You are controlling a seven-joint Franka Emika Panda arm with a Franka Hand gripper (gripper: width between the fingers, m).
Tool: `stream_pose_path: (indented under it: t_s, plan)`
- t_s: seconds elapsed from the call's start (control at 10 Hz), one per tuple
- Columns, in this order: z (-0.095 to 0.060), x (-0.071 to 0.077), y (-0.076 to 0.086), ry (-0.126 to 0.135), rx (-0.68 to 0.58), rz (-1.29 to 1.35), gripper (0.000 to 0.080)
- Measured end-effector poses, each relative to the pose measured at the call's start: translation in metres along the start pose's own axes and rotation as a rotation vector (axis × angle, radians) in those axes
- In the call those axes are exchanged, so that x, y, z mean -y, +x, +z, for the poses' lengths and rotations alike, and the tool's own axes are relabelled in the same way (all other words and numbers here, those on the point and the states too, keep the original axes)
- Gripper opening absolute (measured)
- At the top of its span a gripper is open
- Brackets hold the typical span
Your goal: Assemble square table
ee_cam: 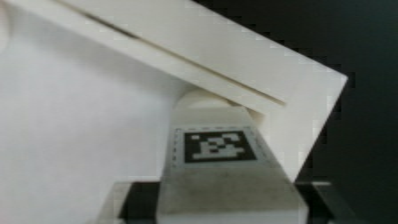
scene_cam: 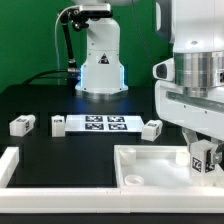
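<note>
The white Franka Panda arm (scene_cam: 100, 55) is standing on its base at the back, with its bulky white wrist (scene_cam: 195, 75) hanging low at the exterior view's right and pointing straight down. The 2-finger gripper (scene_cam: 201, 152) is clamping a small white tagged leg block (ee_cam: 217, 150) between its grey fingers (ee_cam: 135, 205).

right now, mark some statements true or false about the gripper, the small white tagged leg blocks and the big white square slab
1. The gripper is shut on a small white tagged leg block. True.
2. That block hangs over the thin flat white marker board. False: it is at a corner of the large white plastic square slab.
3. A loose white leg block lies just off the marker board's end on the exterior view's right. True.
4. All four legs are already fitted to the slab. False: loose ones lie on the black table, such as the far leg block.
</note>
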State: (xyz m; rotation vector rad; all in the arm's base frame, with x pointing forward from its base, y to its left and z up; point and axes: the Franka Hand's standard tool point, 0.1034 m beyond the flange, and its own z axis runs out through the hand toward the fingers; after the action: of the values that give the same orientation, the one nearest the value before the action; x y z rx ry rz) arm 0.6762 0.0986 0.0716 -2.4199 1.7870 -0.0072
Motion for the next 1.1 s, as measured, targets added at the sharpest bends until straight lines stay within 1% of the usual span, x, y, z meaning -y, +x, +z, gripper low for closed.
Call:
stream_pose_path:
  t_s: [0.1,0.3,0.4,0.5,0.7,0.8,0.9,1.0,1.1]
  plan:
    - [0.000,0.000,0.000,0.000,0.000,0.038,0.0291]
    - [0.000,0.000,-0.001,0.001,0.003,0.231,0.0291]
    - [0.001,0.001,-0.003,0.003,0.011,0.407,0.0291]
    - [0.002,0.004,-0.006,0.015,0.020,0.588,0.0291]
    - [0.002,0.003,-0.007,0.014,0.018,0.499,0.0291]
    - [0.001,-0.001,-0.010,-0.035,0.017,0.352,0.0474]
    - [0.000,0.004,-0.009,-0.068,0.016,0.016,0.0589]
    - [0.001,0.008,-0.009,-0.064,0.034,-0.155,0.0589]
    - [0.002,0.008,-0.008,-0.064,0.032,-0.208,0.0637]
